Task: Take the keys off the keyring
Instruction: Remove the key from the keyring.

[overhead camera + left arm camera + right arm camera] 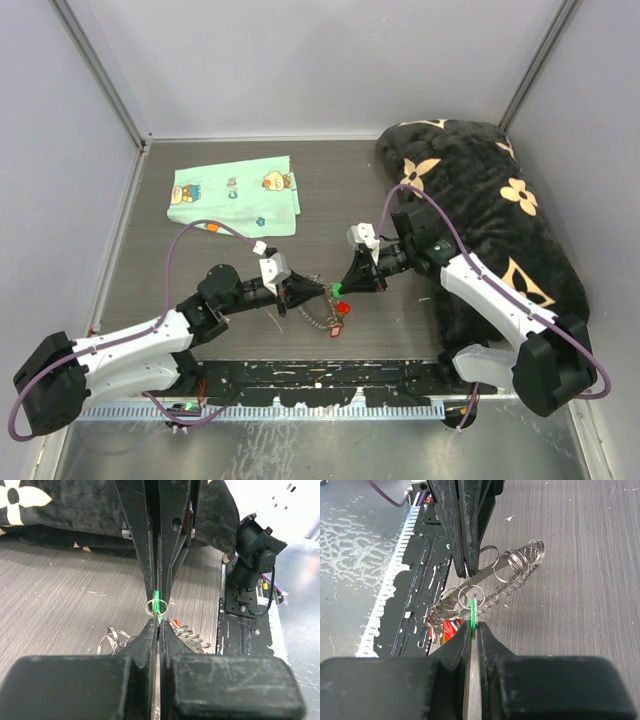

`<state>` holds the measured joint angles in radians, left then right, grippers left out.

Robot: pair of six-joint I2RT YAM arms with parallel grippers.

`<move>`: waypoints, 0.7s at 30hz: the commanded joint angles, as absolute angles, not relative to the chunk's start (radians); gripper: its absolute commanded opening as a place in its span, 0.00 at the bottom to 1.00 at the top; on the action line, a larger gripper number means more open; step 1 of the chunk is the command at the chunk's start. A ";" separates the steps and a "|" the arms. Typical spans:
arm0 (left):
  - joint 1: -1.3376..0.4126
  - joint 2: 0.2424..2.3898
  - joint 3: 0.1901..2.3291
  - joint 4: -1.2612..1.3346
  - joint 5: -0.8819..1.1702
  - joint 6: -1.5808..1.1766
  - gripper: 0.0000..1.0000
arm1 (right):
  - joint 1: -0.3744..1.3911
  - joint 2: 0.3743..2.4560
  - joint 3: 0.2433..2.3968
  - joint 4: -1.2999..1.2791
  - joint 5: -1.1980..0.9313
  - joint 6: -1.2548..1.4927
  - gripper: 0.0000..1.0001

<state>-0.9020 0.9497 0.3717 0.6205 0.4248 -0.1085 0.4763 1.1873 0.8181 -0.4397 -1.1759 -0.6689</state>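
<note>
Two pincers (316,291) (347,284), one keyring (492,570), one green key (472,611)

By the silver keyring (512,575), a green key (334,291) and a red key (339,308) are showing; beyond it are lying a mint cartoon-print cloth (233,198) and a black, cream-flowered blanket (480,200).

The keys (337,309) and keyring (313,312) lie between left claw (323,291) and right claw (344,288).
</note>
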 commanded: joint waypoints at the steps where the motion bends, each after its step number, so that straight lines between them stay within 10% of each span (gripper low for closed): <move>1: -0.904 0.934 0.455 0.567 0.454 -0.028 0.00 | 0.482 1.191 0.874 -0.495 -1.127 -0.743 0.11; 21: -0.904 1.044 0.665 0.166 0.569 0.197 0.00 | 0.508 1.207 0.920 -0.582 -1.032 -0.808 0.13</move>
